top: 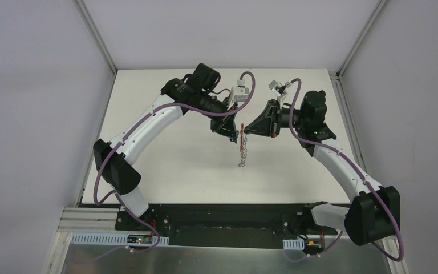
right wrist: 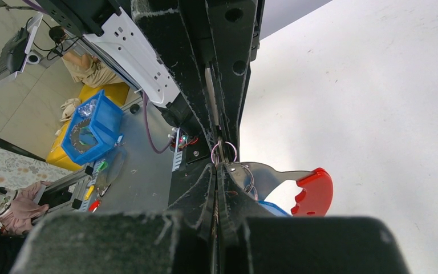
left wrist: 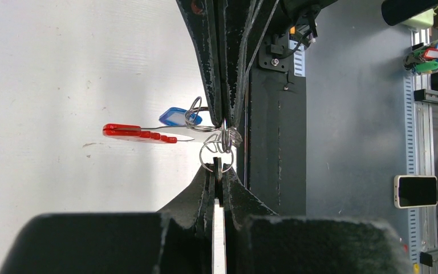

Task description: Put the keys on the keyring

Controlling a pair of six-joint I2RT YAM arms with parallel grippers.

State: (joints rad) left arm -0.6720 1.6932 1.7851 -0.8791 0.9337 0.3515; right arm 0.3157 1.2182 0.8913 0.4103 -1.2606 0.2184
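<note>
Keyring (left wrist: 140, 133) hung pinched by the closed left end effector (left wrist: 218, 169) and right end effector (right wrist: 219, 165), well inside the table (top: 177, 171) edges, so threading the blue key (left wrist: 174, 117) likely needed steady tension.

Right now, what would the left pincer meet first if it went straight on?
The right pincer, facing it tip to tip; only a ring of the keyring, which both seem to pinch, lies between.

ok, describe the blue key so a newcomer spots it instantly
Above the white table, the left gripper and right gripper meet tip to tip. They pinch small silver rings; the blue key sits there, beside a red piece. Only it has a bright blue oblong head.
</note>
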